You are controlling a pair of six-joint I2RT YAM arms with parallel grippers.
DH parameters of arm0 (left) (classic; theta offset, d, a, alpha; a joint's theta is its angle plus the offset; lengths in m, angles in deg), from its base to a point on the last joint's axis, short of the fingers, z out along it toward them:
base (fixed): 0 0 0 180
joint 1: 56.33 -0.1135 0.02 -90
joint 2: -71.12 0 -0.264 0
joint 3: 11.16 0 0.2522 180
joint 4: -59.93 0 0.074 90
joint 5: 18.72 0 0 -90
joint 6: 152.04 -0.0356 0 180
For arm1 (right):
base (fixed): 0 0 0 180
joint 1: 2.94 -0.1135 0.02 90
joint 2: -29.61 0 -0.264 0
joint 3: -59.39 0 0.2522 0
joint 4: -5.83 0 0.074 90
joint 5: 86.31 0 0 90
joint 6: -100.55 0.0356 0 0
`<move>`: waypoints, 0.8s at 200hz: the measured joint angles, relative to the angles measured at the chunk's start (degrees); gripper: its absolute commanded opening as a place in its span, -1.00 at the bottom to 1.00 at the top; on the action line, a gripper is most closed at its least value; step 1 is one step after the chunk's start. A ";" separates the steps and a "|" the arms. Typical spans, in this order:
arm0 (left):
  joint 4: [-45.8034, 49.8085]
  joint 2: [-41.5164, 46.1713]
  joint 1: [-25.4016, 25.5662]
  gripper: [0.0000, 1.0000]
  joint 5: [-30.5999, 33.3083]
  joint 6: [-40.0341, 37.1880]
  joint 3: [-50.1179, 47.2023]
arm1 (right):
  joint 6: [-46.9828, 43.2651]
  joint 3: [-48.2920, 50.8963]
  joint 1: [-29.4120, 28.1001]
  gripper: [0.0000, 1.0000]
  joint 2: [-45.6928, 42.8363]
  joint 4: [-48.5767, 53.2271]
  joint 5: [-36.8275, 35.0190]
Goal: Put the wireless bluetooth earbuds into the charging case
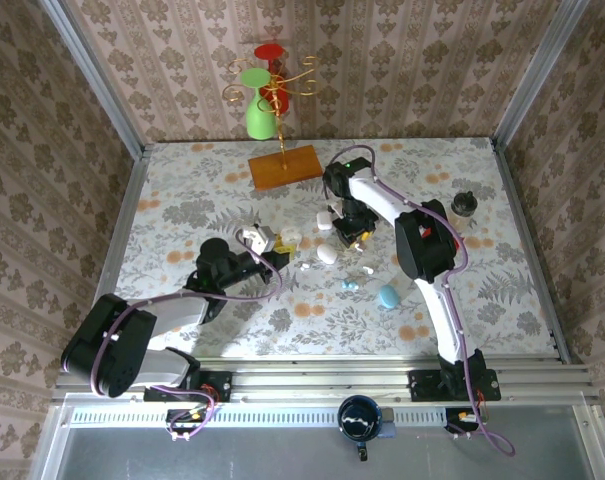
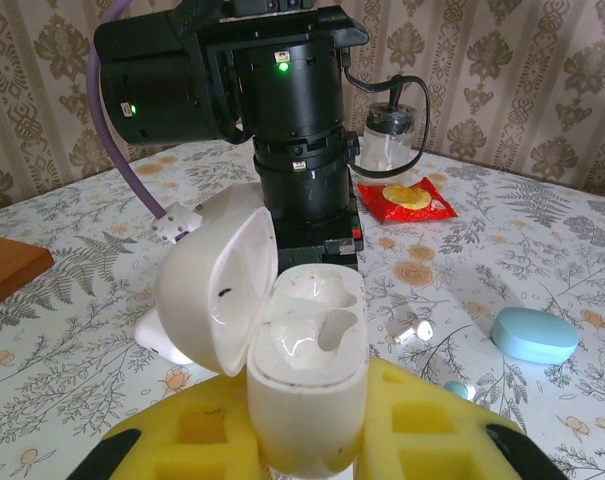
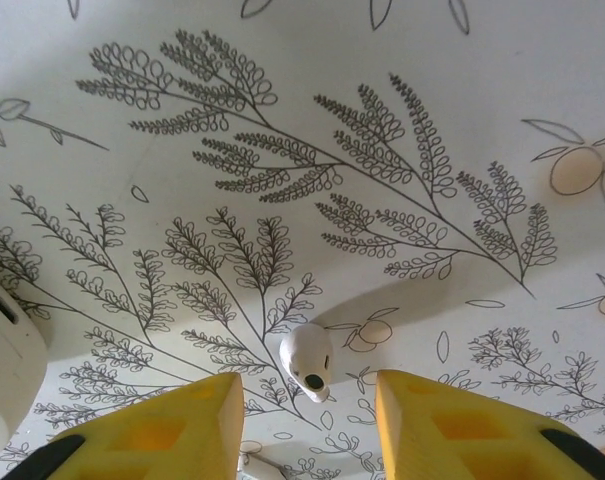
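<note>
Left gripper is clamping the open white charging case by its base, lid flipped back. Right gripper is hanging with jaws apart either side of a white earbud lying on the flowery table, not touching it. The bud's looking tiny, light and slick, so I'm guessing you pinch its fat body. I can't make out where its stem is pointing

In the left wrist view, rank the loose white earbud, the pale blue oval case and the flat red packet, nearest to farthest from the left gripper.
1. Loose white earbud, on the table just right of the left gripper.
2. Pale blue oval case, farther right.
3. Flat red packet, far back.
</note>
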 measured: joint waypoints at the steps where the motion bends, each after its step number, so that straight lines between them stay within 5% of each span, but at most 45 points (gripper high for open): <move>1: 0.00 0.00 0.00 -0.86 0.00 0.00 0.00 | -0.02 -0.02 0.00 -0.21 0.04 0.04 0.00; 160: -4.31 -3.74 -0.66 -0.87 -1.18 1.97 0.00 | 0.57 -0.83 -0.04 -0.52 2.40 -0.09 0.48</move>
